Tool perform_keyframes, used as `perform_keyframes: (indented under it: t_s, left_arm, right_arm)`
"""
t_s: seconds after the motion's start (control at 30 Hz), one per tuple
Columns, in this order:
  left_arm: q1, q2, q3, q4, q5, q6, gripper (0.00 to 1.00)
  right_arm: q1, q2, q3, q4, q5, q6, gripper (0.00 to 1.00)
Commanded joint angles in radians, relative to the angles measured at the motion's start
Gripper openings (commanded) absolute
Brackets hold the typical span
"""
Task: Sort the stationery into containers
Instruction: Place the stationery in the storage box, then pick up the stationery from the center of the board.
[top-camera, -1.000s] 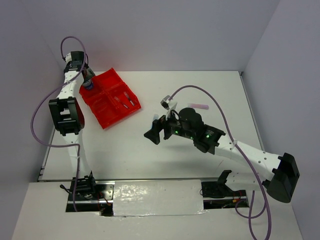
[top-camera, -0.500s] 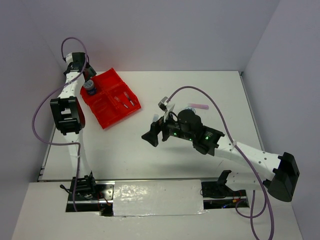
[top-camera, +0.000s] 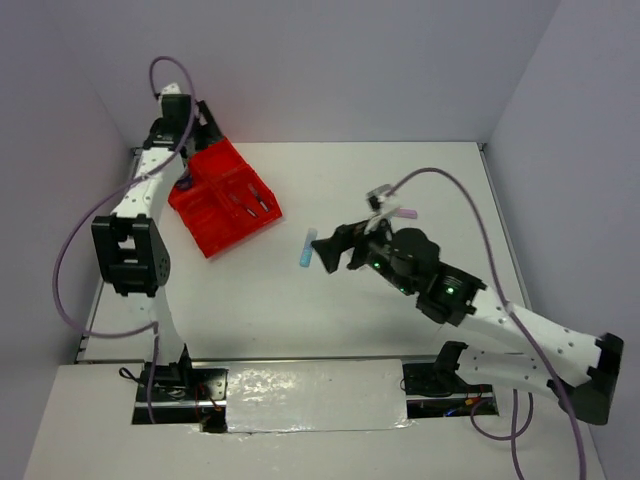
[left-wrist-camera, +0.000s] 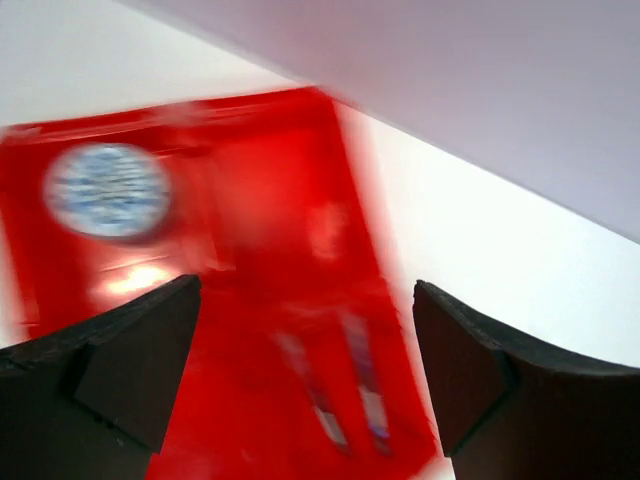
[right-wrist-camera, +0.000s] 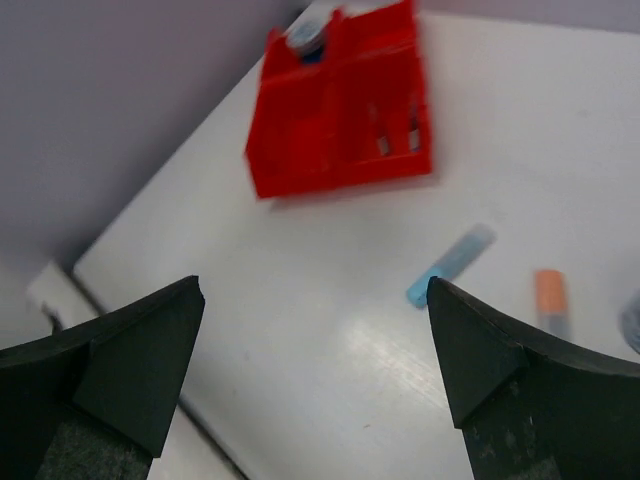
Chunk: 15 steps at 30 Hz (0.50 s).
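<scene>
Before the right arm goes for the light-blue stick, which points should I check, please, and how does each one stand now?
1. Right gripper open and empty: ok.
2. Light-blue stick lies free on the table, nothing on it: ok.
3. Orange-tipped stick lies apart from it: ok.
4. Left gripper open and empty, over the red tray: ok.
5. Round tub sits inside a tray compartment: ok.
6. Sorting finished: not ok, both sticks are outside the tray.
</scene>
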Motion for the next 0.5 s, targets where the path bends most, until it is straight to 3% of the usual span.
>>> perform_keyframes:
  t_s: [0.0, 0.17, 0.33, 0.47]
  left_arm:
    - [-0.204, -0.2, -0.187, 0.193, 0.166, 0.103, 0.99]
    - [-0.569, -0.263, -0.375, 0.371, 0.195, 0.184, 0.99]
    - [-0.744, -0.193, -0.38, 0.447, 0.154, 0.239, 0.99]
    - [-0.819, -0.06, -0.293, 0.442, 0.14, 0.291, 0.99]
  right_arm:
    - [0.005, -0.162, 0.006, -0.13, 0.524, 0.186, 1.0]
    - [0.009, -0.3, 0.118, -0.437, 0.806, 0.347, 1.0]
    - [0.009, -0.325, 0.203, -0.637, 0.912, 0.372, 1.0]
    - [0.009, -0.345, 0.224, -0.652, 0.911, 0.316, 1.0]
